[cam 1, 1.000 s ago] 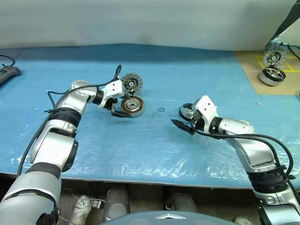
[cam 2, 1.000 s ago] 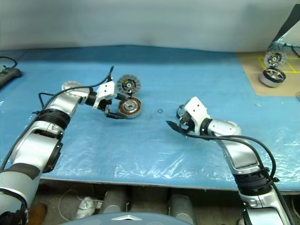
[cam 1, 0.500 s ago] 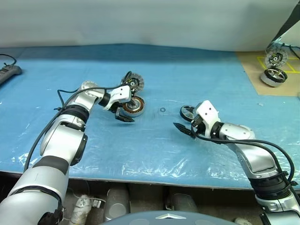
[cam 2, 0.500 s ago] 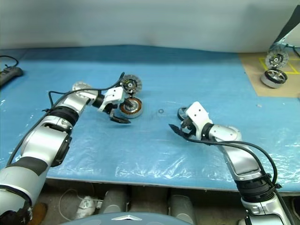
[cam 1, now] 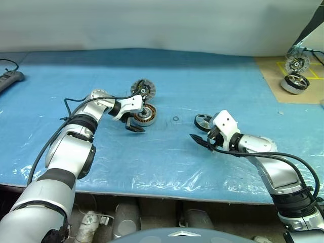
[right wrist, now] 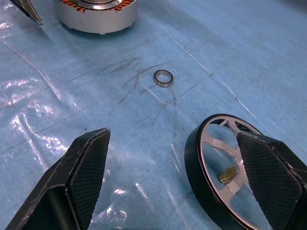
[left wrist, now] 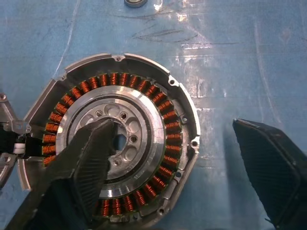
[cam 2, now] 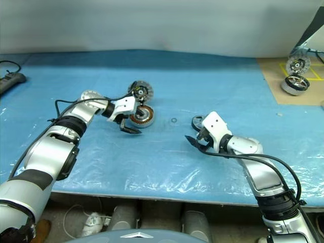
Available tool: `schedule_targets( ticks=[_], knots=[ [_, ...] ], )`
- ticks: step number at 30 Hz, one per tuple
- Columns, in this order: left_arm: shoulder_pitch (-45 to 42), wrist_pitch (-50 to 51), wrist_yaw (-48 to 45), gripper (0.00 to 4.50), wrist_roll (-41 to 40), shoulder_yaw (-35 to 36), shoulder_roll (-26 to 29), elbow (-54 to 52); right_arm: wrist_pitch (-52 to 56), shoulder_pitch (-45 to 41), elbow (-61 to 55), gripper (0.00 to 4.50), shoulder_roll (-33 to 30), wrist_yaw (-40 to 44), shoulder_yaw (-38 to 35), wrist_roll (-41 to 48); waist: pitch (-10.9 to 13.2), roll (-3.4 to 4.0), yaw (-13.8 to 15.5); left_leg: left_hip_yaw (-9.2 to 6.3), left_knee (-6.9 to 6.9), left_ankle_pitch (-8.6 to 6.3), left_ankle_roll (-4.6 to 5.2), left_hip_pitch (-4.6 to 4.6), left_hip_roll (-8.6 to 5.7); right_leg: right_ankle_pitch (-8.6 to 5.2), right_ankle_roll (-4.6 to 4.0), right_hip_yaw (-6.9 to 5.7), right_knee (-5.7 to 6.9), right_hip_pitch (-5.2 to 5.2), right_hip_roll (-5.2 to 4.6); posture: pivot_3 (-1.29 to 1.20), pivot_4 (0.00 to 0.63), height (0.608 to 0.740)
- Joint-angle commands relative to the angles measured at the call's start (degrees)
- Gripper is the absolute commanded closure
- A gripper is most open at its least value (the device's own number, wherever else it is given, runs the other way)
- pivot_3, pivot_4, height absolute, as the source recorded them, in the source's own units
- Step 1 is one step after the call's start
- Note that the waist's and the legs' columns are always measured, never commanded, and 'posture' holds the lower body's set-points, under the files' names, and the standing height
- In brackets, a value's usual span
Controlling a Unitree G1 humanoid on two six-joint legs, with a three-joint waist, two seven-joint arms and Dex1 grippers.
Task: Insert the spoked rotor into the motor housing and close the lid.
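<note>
The motor housing (cam 1: pixel 146 114) lies on the blue sheet with its copper windings (left wrist: pixel 165 122) facing up. The lid (cam 1: pixel 143 89) stands tilted up behind it, finned face toward me. My left gripper (cam 1: pixel 135 123) hangs open over the housing's near side. One finger (left wrist: pixel 86 163) is above the housing's centre and the other (left wrist: pixel 273 163) is past its rim, over the sheet. The spoked rotor (cam 1: pixel 202 121) lies flat to the right. My right gripper (cam 1: pixel 202 137) is open just in front of it, with one finger (right wrist: pixel 273 177) over the rotor's (right wrist: pixel 223 170) edge.
A small loose metal ring (cam 1: pixel 174 119) lies between housing and rotor. A second motor (cam 1: pixel 294 81) and disc (cam 1: pixel 296 63) sit on a brown board at the back right. A dark power strip (cam 1: pixel 9 78) lies far left. The table's front edge (cam 1: pixel 162 195) is close.
My left gripper has shifted right and a little down, from beside the housing to over its near side. The right gripper has hardly moved.
</note>
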Motion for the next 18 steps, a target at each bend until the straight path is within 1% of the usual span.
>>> schedule_targets(
  ticks=[1, 2, 5, 9, 10, 14, 18],
  knots=[
    [1.20, -0.43, 3.00, 1.21, 2.05, -0.92, -0.57, 1.09, -0.80, -0.05, -2.50, 0.00, -0.56, -0.19, -0.65, -0.56, 0.00, 0.00, 0.01, 0.00, -0.02, 0.00, 0.00, 0.00, 0.00, 0.00, 0.00, 0.00, -0.01, 0.00, 0.00, 0.00, 0.150, 0.740],
    [1.18, 0.39, 3.57, 1.53, 1.99, -0.75, -0.93, 1.35, -0.79, 0.03, -2.60, 0.00, -0.51, -0.27, -0.68, -0.65, 0.00, 0.00, 0.02, 0.00, -0.04, 0.00, 0.00, 0.00, 0.00, 0.00, 0.00, -0.01, -0.02, 0.00, 0.00, 0.00, 0.150, 0.740],
    [1.99, -0.07, 1.97, 1.53, 1.95, -0.86, -1.30, 1.28, -0.77, 0.20, -2.81, 0.00, -0.26, -0.43, -0.67, -0.85, -0.01, 0.01, 0.16, 0.00, -0.04, 0.00, 0.00, 0.07, -0.01, 0.00, 0.00, -0.02, -0.02, 0.07, -0.01, 0.00, 0.150, 0.740],
    [3.12, -1.13, 1.56, 2.23, 1.97, -0.92, -2.12, 0.74, -0.54, 0.52, -3.45, 0.00, -0.04, -0.67, -0.79, -0.83, -0.02, 0.04, 0.34, 0.01, -0.10, 0.00, 0.00, 0.41, -0.01, -0.07, -0.10, -0.03, -0.17, 0.44, -0.08, 0.00, 0.150, 0.740],
    [3.39, -0.79, 1.00, 2.33, 1.34, -0.55, -2.66, 0.22, -0.55, 0.69, -3.54, 0.00, -0.14, -0.67, -0.94, -0.82, -0.02, 0.04, 0.42, 0.02, -0.16, -0.01, 0.00, 0.55, -0.01, -0.15, -0.22, -0.02, -0.22, 0.56, -0.11, 0.00, 0.150, 0.740],
    [5.32, 0.07, -2.84, 2.33, -0.72, 0.17, -3.85, -3.08, -0.30, 1.44, -4.35, 0.00, -0.35, -0.76, -1.28, -0.75, -0.03, 0.04, 0.72, 0.02, -0.19, 0.00, 0.01, 0.59, 0.02, -0.16, -0.22, -0.02, -0.28, 0.62, -0.23, 0.00, 0.150, 0.740],
    [11.31, 2.29, -8.52, 2.33, -2.55, -1.45, -4.13, -12.36, 0.03, 1.96, -5.13, 0.00, -0.28, -0.99, -1.09, -0.78, -0.05, 0.07, 0.82, 0.05, -0.31, 0.00, 0.01, 0.58, -0.06, -0.16, -0.21, -0.06, -0.34, 0.62, -0.38, 0.00, 0.150, 0.740]
  ],
)
